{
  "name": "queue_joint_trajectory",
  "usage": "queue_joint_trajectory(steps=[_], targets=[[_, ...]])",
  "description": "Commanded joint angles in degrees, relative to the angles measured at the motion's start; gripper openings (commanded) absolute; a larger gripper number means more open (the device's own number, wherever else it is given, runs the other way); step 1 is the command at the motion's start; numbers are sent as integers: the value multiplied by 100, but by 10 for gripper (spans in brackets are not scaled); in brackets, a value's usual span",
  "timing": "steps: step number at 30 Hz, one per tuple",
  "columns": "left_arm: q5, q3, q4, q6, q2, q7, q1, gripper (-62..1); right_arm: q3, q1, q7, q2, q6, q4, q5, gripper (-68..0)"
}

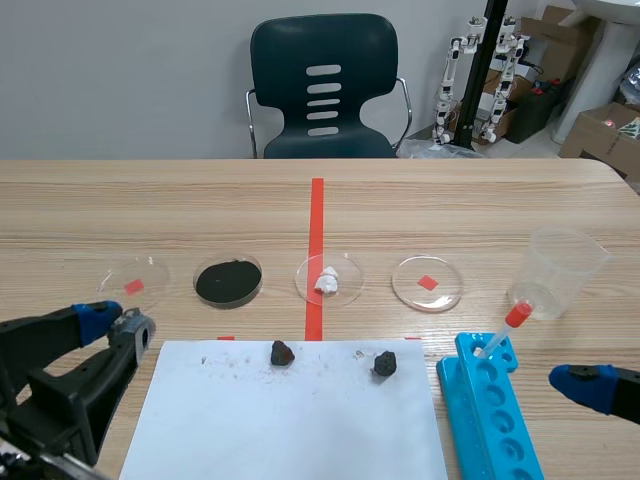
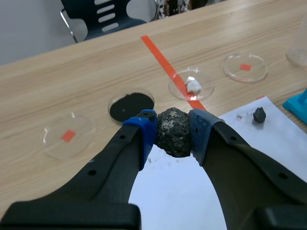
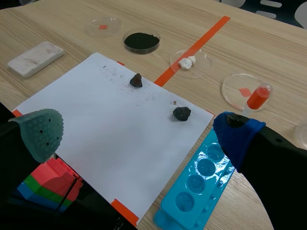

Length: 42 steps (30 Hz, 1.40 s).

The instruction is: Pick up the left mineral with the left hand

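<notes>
Dark speckled lump, the left mineral (image 2: 173, 129), sits pinched between the two blue pads (image 2: 145, 132) of the left pincer (image 2: 173, 135). The fingers are apart only by the lump's width and press on both its flanks, with nothing else in the grip. This pincer hangs off the left corner of the white paper sheet (image 1: 290, 420). The lump looks clear of the surface (image 1: 180, 215), though I can't rule out contact underneath from these angles. Two smaller pieces lie on the sheet, well apart from the left pincer: the nearer stone (image 1: 281, 352) by the red tape line and the farther stone (image 1: 385, 364) to its right. Right pincer (image 3: 139, 134) is spread wide and empty, high above the table beside the blue tray (image 3: 192, 191).

My reading of the step: grasp made, pick-up all but complete. The next move calls for a steady squeeze, since the lump is rounded and uneven and might roll out of the pads. It also calls for a slow, level raise.
</notes>
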Motion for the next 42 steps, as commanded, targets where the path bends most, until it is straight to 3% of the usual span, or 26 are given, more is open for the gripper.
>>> queue_joint_trajectory(steps=[1, 5, 7, 42], targets=[[208, 13, 109, 4, 59, -90, 50, -524, 15, 4, 87, -2, 20, 140, 44, 4], [1067, 13, 289, 9, 61, -343, 511, -524, 15, 4, 87, -2, 20, 140, 44, 4], [1200, 13, 315, 7, 61, -535, 634, -524, 15, 4, 87, -2, 20, 140, 44, 4], [1198, 24, 315, -81, 61, -428, 629, -524, 15, 4, 87, -2, 20, 140, 44, 4]])
